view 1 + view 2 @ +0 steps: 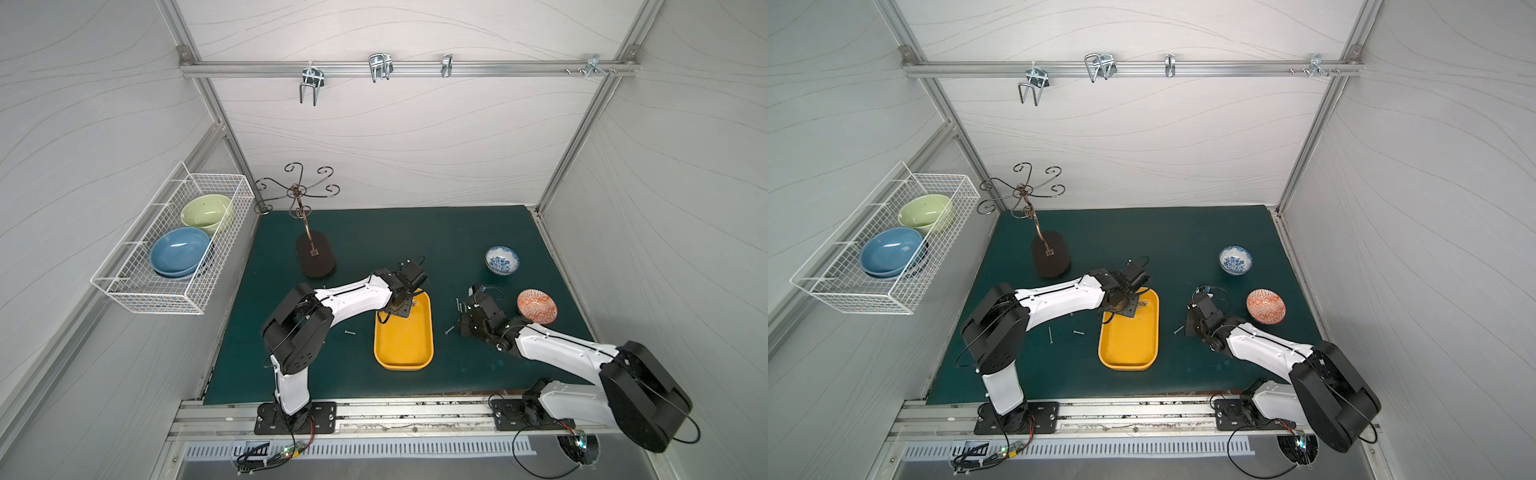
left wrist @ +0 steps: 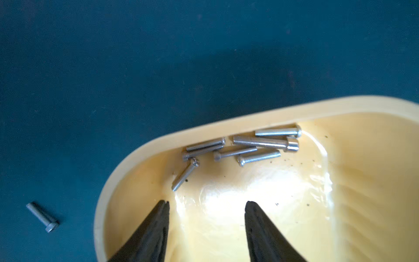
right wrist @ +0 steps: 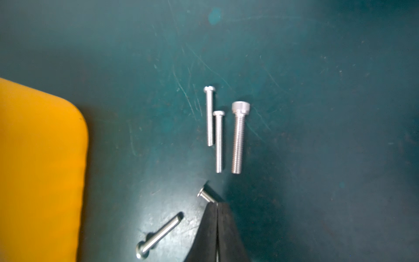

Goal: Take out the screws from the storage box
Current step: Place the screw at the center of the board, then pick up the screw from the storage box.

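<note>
The left end effector point(image 2: 206, 203), black and two-fingered, hangs over the far end of the storage box point(image 1: 403, 345), a shallow yellow-orange plastic tray with rounded corners that sits mid-bench in both top views. Its jaws stand partly apart and hold nothing. Just beside its tips, small silver-grey metal screws point(image 2: 240, 147) lie heaped against the tray's far wall, seven of them as far as the soft focus allows a count.

To the right of the tray, the right end effector point(image 3: 217, 204) is low over the dark green bench point(image 1: 374, 241). Its jaws are pressed together on a short flat-headed screw point(image 3: 205, 195) whose head sticks out from the tips. Three longer screws point(image 3: 218, 140) lie side by side on the bench just beside those tips, the thickest point(image 3: 238, 138) with a knurled socket head. A round-headed screw point(image 3: 158, 233) rests between this end effector and the tray.

Left of the tray, a stray screw point(image 1: 1079, 332) and a longer one point(image 1: 1050, 334) lie on the bench near the left arm. A small blue-and-white patterned bowl point(image 1: 502, 259) and an orange-patterned bowl point(image 1: 537, 306) stand at the bench's right side, well apart from the tray.
</note>
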Controlling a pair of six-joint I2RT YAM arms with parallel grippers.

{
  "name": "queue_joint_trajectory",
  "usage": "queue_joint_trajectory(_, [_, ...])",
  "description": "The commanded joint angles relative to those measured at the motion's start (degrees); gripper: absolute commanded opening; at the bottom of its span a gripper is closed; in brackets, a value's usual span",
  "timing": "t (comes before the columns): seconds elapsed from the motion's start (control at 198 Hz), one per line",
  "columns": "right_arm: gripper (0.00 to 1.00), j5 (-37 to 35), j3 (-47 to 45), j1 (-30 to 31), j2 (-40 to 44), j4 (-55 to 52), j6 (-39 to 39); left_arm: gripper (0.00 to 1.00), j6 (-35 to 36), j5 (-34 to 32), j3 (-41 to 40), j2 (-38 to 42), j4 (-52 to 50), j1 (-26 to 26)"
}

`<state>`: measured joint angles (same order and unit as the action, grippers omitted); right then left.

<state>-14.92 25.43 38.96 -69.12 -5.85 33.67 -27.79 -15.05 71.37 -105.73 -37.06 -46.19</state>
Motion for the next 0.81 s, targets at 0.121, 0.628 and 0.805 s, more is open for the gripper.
queue_joint_trajectory(0.121, [0.13, 0.56, -1.61, -0.22, 3.65, 0.75, -0.67, 0.56, 1.58, -5.24, 1.39, -2.53, 3.65, -0.05])
queue_joint_trajectory(0.628, [0.14, 1.28, -0.91, -0.21, 1.82, 0.92, -1.06, 0.48, 0.56, -1.2, 1.33, -7.06, 5.05, 1.0])
queue_joint_trajectory(0.805, [0.14, 1.31, -0.58, -0.15, 1.06, 0.92, -1.02, 0.36, -0.9, 1.31, 0.2, -7.73, 5.2, 1.02])
